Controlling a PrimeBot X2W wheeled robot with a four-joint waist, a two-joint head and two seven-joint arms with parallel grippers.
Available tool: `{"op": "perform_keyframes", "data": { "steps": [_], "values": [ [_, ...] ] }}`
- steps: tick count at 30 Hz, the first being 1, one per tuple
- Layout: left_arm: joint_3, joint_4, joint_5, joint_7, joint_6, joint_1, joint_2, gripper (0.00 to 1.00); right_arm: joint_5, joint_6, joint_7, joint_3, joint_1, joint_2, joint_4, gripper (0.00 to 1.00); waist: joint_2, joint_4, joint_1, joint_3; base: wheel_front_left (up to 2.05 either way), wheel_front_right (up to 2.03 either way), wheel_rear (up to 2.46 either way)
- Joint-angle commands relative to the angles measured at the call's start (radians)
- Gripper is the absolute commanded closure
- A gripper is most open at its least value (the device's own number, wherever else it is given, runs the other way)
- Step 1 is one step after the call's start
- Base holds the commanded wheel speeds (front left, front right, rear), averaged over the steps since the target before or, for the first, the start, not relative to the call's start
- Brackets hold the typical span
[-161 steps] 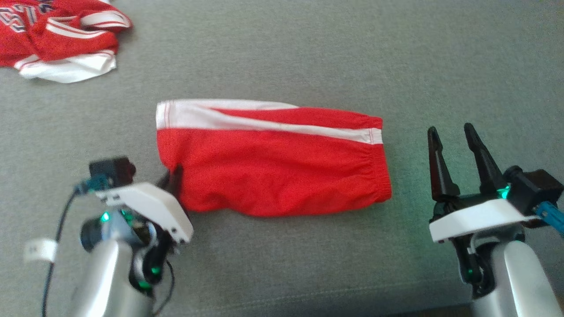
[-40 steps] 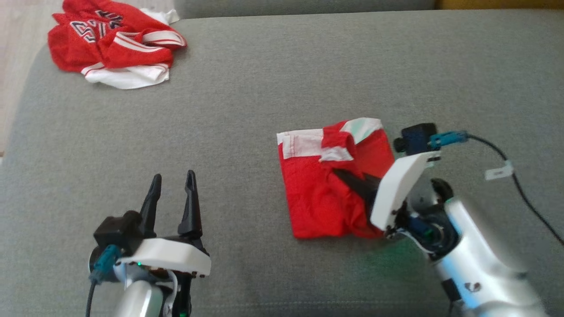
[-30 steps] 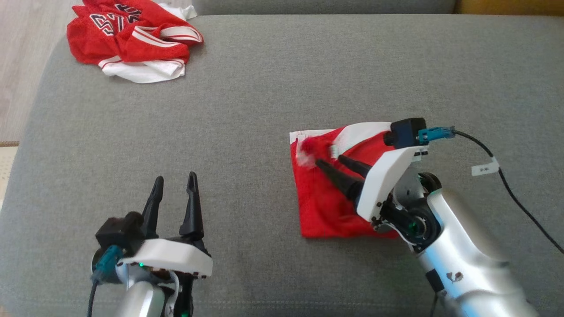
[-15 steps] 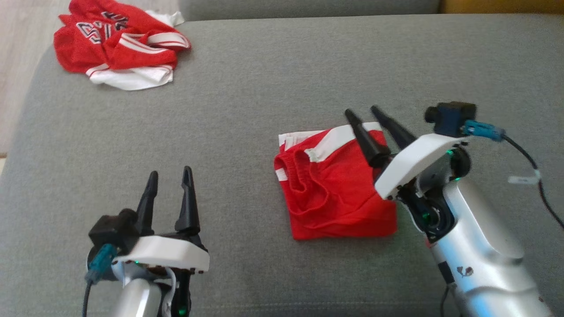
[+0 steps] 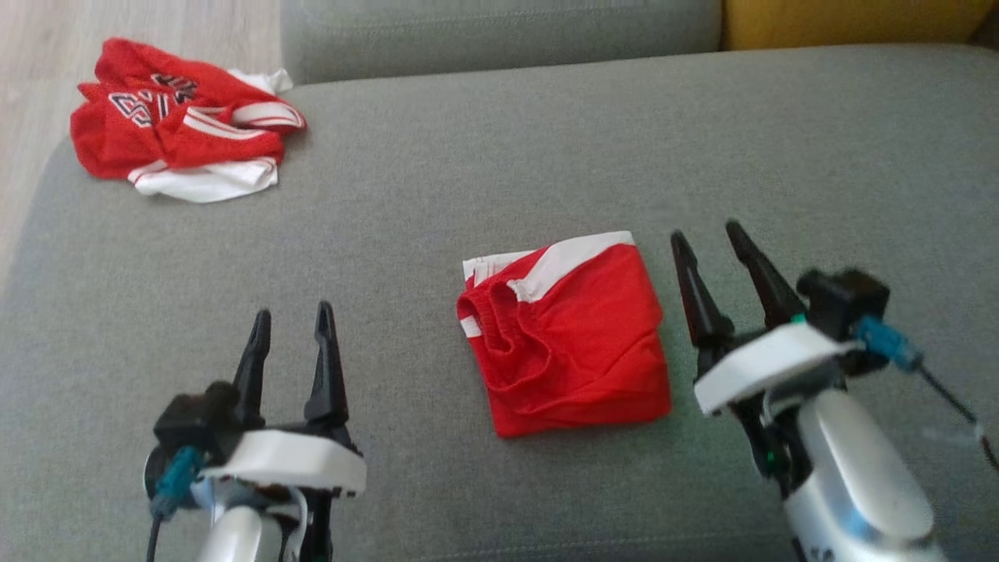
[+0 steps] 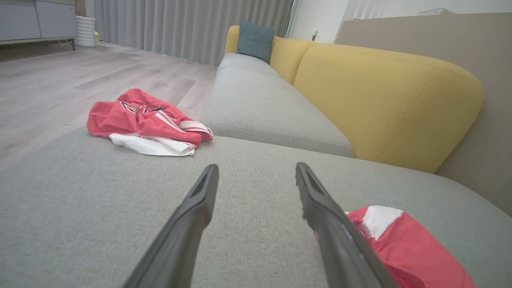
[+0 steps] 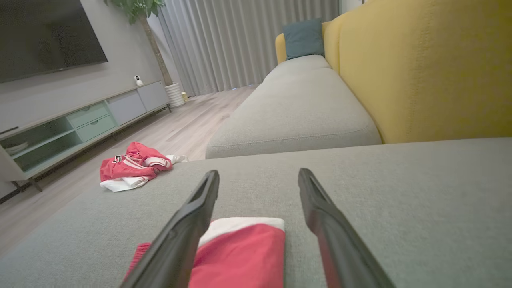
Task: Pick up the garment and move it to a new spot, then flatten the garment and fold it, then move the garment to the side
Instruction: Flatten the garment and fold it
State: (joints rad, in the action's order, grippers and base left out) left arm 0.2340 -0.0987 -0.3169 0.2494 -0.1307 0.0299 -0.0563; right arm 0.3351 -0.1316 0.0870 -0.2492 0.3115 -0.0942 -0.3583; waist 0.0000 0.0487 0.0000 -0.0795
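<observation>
The garment (image 5: 570, 337) is a pair of red shorts with a white stripe, folded into a small square on the grey cushion (image 5: 484, 179). It also shows at the lower right of the left wrist view (image 6: 404, 248) and low in the right wrist view (image 7: 240, 252). My right gripper (image 5: 706, 238) stands open just right of the garment, apart from it, with nothing between its fingers. My left gripper (image 5: 290, 316) is open and empty, well to the left of the garment. Both grippers' fingers (image 6: 200, 208) (image 7: 200, 208) point along the cushion.
A crumpled red and white jersey (image 5: 179, 129) lies at the cushion's far left corner. A second grey seat (image 5: 499, 35) and a yellow backrest (image 5: 851, 19) run behind. Wooden floor (image 5: 47, 94) lies past the left edge. A TV cabinet (image 7: 80, 120) stands across the room.
My right gripper has let go of the folded garment, lifted off it and drawn back to its right side. The garment lies folded in half. The head camera has shifted.
</observation>
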Motion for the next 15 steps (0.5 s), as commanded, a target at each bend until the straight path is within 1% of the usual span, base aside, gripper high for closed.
{"op": "perform_keyframes", "data": {
  "steps": [1,6,9,15],
  "values": [
    [-0.042,0.039,0.012,0.012,0.002,-0.006,0.003,0.0,-0.027,0.001,0.029,0.003,-0.006,0.025,0.046,0.0,0.0,0.005,0.0,0.019,0.0,0.0,0.0],
    [-0.047,0.052,0.03,0.012,0.005,-0.059,0.004,0.0,-0.099,0.001,0.083,0.057,-0.093,0.041,0.073,0.0,0.0,0.009,0.0,0.053,0.0,0.0,0.0],
    [-0.053,0.057,0.036,0.012,0.01,-0.081,0.004,0.0,-0.113,0.001,0.09,0.069,-0.123,0.043,0.087,0.0,0.0,0.011,0.0,0.064,0.0,0.0,0.0],
    [-0.061,0.062,0.043,0.012,0.018,-0.122,0.005,0.0,-0.078,0.001,0.096,0.108,-0.184,0.044,0.115,0.0,0.0,0.007,0.0,0.081,0.0,0.0,0.0]
  ]
}}
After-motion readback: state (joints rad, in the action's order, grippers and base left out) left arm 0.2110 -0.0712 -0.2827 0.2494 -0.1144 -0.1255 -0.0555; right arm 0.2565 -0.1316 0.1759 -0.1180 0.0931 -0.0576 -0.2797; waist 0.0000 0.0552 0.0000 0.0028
